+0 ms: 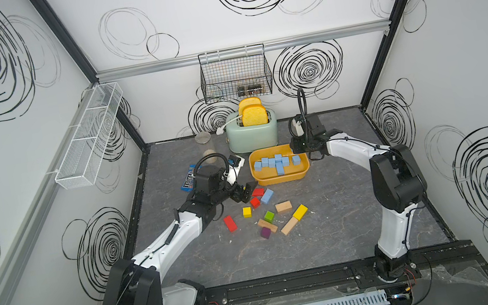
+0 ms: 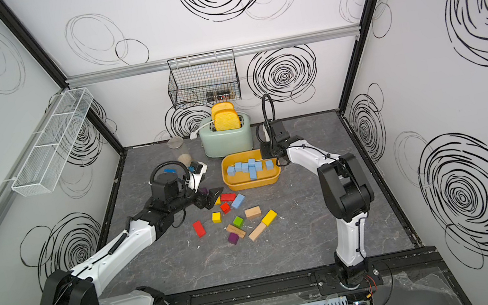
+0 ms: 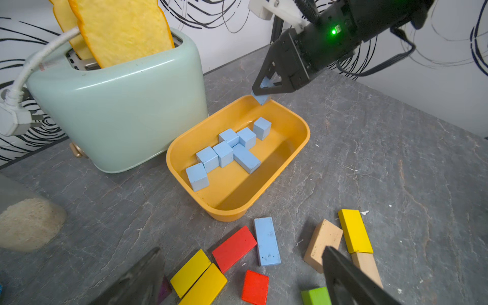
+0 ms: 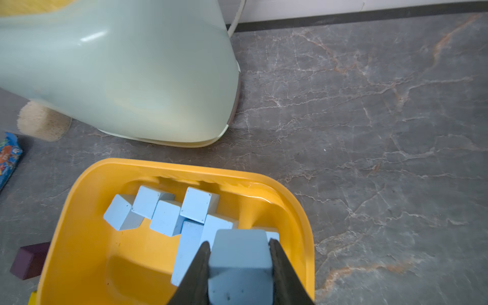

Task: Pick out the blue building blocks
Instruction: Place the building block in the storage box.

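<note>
Blue block (image 4: 240, 264), lower end cropped

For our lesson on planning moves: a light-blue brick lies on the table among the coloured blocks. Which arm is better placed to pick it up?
Left. The left gripper, open, is beside the blue brick; the right gripper is shut on a blue cube over the yellow tray.

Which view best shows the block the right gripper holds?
Right wrist: the held blue block fills the foreground, clamped in the right gripper. Left wrist shows only a corner; both top views hide it.
</note>
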Robot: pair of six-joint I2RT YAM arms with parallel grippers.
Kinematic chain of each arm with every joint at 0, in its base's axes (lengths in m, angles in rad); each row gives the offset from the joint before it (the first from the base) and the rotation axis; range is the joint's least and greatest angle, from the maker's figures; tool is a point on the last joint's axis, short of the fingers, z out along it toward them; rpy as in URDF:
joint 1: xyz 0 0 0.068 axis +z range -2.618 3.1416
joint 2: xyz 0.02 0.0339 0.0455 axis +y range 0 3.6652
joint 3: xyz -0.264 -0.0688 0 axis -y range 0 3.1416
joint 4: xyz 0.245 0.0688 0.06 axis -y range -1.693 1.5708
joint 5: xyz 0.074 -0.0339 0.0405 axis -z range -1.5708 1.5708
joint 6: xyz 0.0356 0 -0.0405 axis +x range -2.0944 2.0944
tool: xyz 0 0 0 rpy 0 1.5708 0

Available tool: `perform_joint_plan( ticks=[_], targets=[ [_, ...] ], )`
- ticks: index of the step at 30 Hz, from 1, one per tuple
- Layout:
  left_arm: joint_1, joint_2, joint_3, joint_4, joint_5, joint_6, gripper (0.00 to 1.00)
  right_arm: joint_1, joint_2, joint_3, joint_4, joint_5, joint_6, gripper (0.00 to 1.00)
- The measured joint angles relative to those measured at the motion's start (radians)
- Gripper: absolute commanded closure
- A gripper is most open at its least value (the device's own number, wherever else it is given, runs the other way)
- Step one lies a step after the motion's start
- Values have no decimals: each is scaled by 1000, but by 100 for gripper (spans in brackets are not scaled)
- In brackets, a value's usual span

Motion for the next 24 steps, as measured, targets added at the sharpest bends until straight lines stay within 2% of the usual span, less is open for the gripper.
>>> perform_joint_plan(
  ticks=[10,24],
  targets=[
    [6,19,0,3,1,11,4,0,100,59,-9,-4,1,100],
    [6,34,-6,0,-3,23,4,0,191,139,-9,-1,1,92]
  ],
)
